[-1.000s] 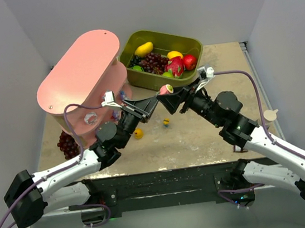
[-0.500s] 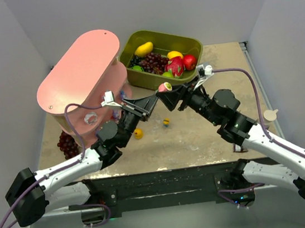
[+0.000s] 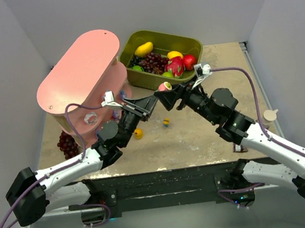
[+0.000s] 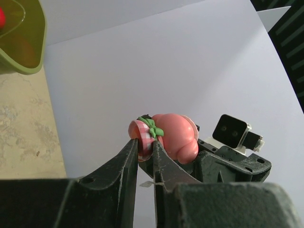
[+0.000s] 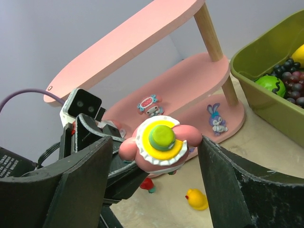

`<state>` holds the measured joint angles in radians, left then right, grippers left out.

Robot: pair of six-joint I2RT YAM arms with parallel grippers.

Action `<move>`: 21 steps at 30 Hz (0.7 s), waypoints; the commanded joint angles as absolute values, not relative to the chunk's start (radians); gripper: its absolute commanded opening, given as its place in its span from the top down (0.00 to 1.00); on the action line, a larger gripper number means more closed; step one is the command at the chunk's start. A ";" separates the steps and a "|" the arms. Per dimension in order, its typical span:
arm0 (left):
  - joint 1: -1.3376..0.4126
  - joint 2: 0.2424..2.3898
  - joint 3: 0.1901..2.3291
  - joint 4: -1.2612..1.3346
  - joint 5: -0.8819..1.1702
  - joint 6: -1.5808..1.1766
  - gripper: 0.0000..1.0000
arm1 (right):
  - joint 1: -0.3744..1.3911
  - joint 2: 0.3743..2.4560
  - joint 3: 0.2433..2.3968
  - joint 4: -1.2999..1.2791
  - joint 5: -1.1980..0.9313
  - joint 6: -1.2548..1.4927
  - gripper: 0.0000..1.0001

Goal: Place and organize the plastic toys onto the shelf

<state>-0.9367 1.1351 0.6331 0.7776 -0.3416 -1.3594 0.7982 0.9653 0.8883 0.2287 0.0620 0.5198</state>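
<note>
Top view, shelf: the big pink shelf [image 3: 79,73] stands at the back left of the table [image 3: 200,136].
Top view, toy: a pink toy [image 3: 163,88] is up in the air in the middle, near the right end of the shelf, where the two arm tips meet.
Top view, left hand: the left gripper [image 3: 155,99] reaches the toy from the left, its jaws pressed close.
Top view, right hand: the right gripper [image 3: 168,93] comes from the right, with the toy at its tip.
Top view, other things: a yellow duck [image 3: 138,133] and a tiny toy [image 3: 166,122] lie on the table under the arms. A green bin [image 3: 161,51] of fruit sits behind. Dark grapes [image 3: 66,145] lie by the left foot of the shelf.
Left wrist view, hand: the two fingers [image 4: 130,164] are almost closed and pinch the toy's checked bit with the green bow.
Left wrist view, toy: its round pink body leans on the dark right gripper.
Right wrist view, hand: the fingers [image 5: 83,175] stand wide apart. The toy, with its yellow and green hat, is between them, but they do not grip it yet.
Right wrist view, shelf: it stands behind the toy. A purple bunny toy [image 5: 216,118] is on the bottom board. A red-and-white toy [image 5: 149,105] is further left, and I cannot tell which board it is on.
</note>
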 commanded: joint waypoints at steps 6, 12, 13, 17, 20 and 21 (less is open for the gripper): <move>-0.930 1.138 0.664 0.816 -0.390 -1.358 1.00 | 0.818 1.002 0.951 0.235 0.080 0.494 0.38; -0.930 1.126 0.657 0.804 -0.391 -1.348 0.94 | 0.819 1.017 0.965 0.221 0.106 0.488 0.66; -0.930 1.121 0.655 0.795 -0.396 -1.345 0.93 | 0.821 1.020 0.966 0.219 0.110 0.488 0.68; -0.930 1.101 0.647 0.778 -0.407 -1.338 0.92 | 0.821 1.022 0.977 0.206 0.132 0.488 0.75; -0.930 1.085 0.647 0.759 -0.407 -1.330 0.76 | 0.821 1.025 0.986 0.198 0.150 0.492 0.77; -0.930 1.080 0.646 0.755 -0.408 -1.328 0.69 | 0.821 1.028 0.991 0.192 0.153 0.494 0.78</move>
<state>-0.9363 1.1252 0.6331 0.7319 -0.3645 -1.3476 0.8139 1.0256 0.9279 0.1860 0.1059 0.4988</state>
